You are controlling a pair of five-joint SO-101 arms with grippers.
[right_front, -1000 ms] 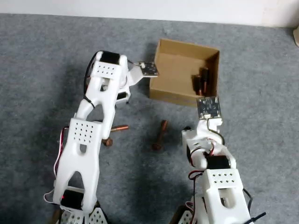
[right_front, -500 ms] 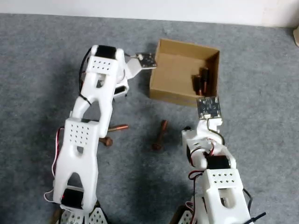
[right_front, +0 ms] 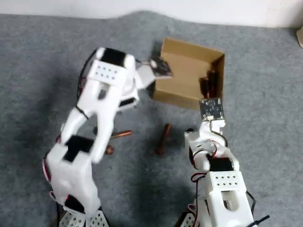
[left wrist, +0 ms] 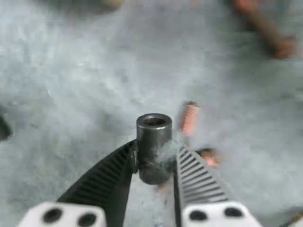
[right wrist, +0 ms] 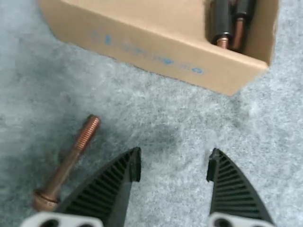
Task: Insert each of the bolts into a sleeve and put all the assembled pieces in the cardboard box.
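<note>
Far side of the grey table (right_front: 42,56), a little right of the middle: the open cardboard box (right_front: 175,97), with two assembled pieces (right_front: 210,84) inside, dark sleeves with copper ends showing, laid side by side against its right wall. On the table near of the box, the middle bolt (right_front: 163,138), lying flat, head to the near side and threaded end toward the box; to its left, the left bolt (right_front: 122,134), lying roughly crosswise; just near of that, a small copper piece (right_front: 109,150) at the edge of the left arm (right_front: 102,94), too hidden to tell what.

Stretched from the near left toward the far middle, the left arm, its end just beside the left wall of the box. Pinched between the ribbed black fingers of the left tool (left wrist: 155,152): a dark loose sleeve (left wrist: 154,142), upright, hollow end up, held clear of the table; on the table beyond it, two copper bolts, one partly hidden behind it and one farther off; which is which, not to be told.

At the near right, the right arm (right_front: 222,184), pointing toward the box. Partly open and holding nothing, the right tool (right wrist: 173,163), hanging over bare table just near of the box's near wall, with the middle bolt (right wrist: 68,163) to its left, apart from the fingers.
</note>
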